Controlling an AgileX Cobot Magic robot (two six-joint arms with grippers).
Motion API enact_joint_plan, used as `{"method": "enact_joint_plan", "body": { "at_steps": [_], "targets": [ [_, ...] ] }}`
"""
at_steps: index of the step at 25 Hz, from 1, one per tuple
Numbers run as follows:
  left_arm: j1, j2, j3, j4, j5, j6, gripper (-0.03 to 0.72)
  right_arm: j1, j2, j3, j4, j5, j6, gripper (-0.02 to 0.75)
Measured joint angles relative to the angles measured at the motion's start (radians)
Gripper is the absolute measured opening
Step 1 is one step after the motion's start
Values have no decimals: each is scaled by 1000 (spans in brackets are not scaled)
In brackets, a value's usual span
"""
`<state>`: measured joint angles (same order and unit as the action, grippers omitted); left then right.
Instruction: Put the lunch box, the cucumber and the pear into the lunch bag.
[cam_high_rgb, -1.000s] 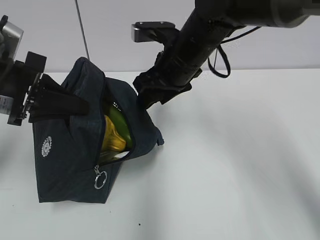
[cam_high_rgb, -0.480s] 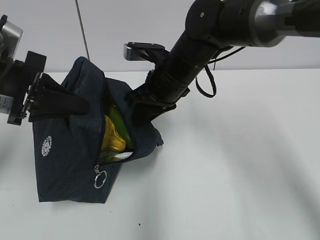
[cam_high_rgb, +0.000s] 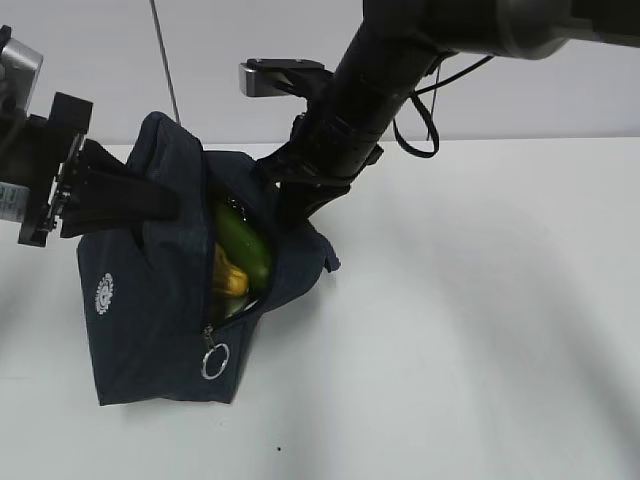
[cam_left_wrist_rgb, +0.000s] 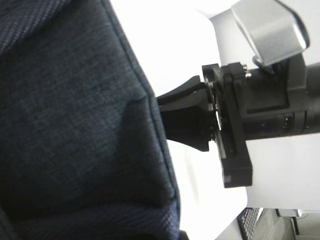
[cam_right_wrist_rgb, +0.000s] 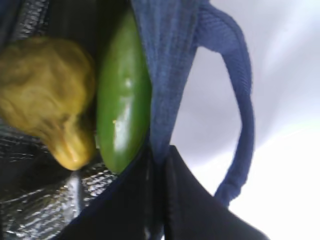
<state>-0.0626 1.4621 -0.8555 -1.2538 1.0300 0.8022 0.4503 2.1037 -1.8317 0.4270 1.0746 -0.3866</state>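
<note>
We see the cucumber (cam_right_wrist_rgb: 122, 100) and pear (cam_right_wrist_rgb: 47, 100) inside the lunch bag (cam_high_rgb: 150, 300), lunch box unseen, both arms' jaws pinched shut on the bag's fabric.

The right gripper (cam_high_rgb: 300, 205) has closed on the lunch bag (cam_high_rgb: 150, 310) rim, shifting it right.

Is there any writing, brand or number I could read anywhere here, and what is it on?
No readable text in any view.
Round white logo on the bag: too small and blurred to read.
White sticker on the left arm: marks too blurred to read.
Cucumber and pear inside the bag: no labels.
</note>
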Motion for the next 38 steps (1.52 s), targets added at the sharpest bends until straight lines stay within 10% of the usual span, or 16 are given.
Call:
{"method": "enact_joint_plan", "body": {
  "at_steps": [20,38],
  "targets": [
    [-249,169,-198,-38,-156,0,-15,0,-181,-24,-509,185,283,6],
    [-231,251,-219,-24,-143,1,-15,0,-166,22,-420,172,296,6]
  ]
}}
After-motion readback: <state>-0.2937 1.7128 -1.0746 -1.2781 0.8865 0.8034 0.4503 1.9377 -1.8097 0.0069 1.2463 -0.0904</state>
